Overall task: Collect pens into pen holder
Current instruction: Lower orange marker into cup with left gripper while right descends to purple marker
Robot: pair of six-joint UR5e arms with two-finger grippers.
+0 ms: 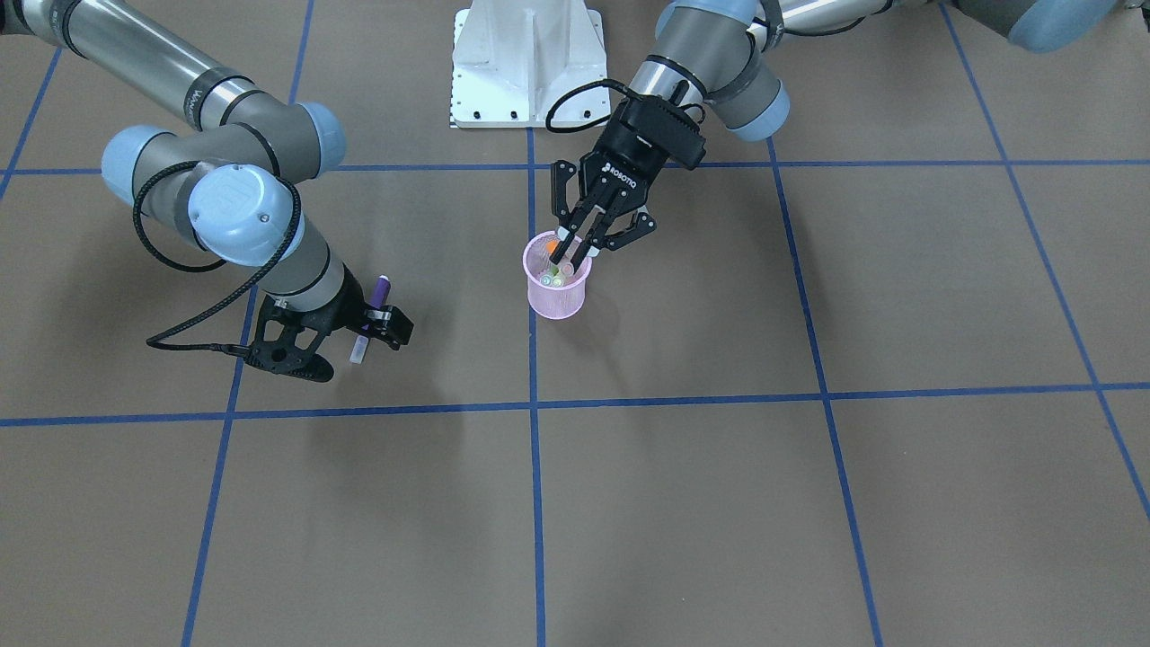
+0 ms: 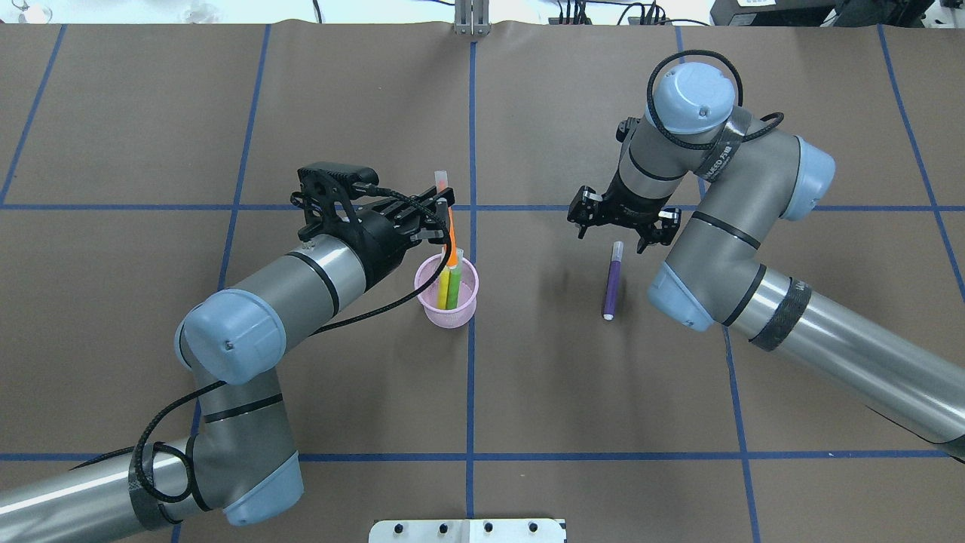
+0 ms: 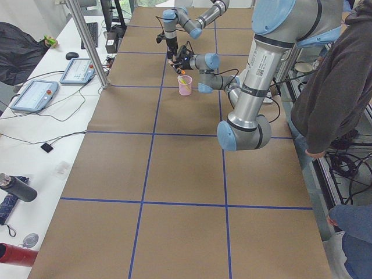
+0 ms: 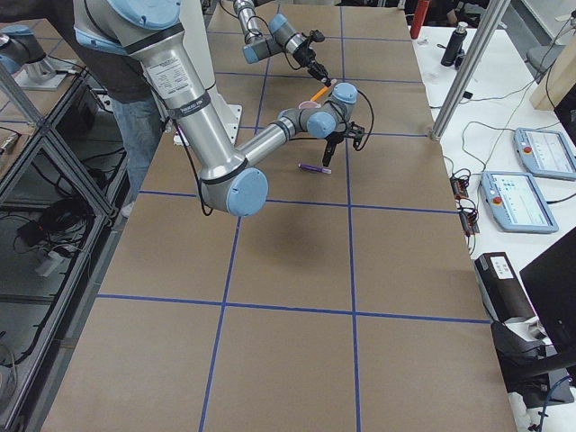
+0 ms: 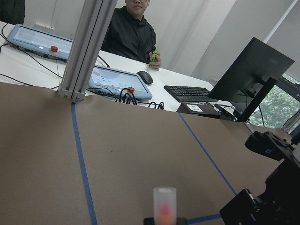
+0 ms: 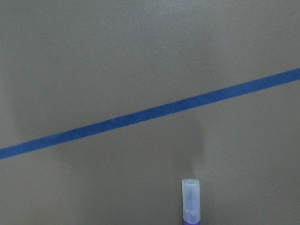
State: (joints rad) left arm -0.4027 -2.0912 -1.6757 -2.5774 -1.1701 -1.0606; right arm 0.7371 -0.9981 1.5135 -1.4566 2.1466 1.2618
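The pen holder (image 2: 445, 318) is a round, slightly tapered cup of pink wire mesh. It stands upright on the table (image 2: 226, 113), just left of centre in the overhead view. A green pen (image 2: 453, 290) and a yellow pen (image 2: 443, 290) stand inside it, whitish caps up. The orange pen (image 2: 451, 234), slim with a translucent cap, slants into the cup mouth with most of its length above the rim. The left gripper (image 2: 440, 216) is clamped on its shaft. The purple pen (image 2: 611, 283) lies flat on the matte brown surface, well apart from the cup. The right gripper (image 2: 614, 230) hangs over its cap end, jaws spread wide, holding nothing.

Blue tape lines (image 2: 472, 113) divide the table into squares. A white base plate (image 1: 526, 63) sits at the robot's edge. The left gripper crowds the cup mouth.

In the front view one right finger overlaps the purple shaft; the overhead view shows the cap end between both fingers, touching neither. The left wrist view shows only the orange cap, with a seated person (image 5: 133, 28), monitor (image 5: 248, 75) and keyboard (image 5: 192, 93) beyond
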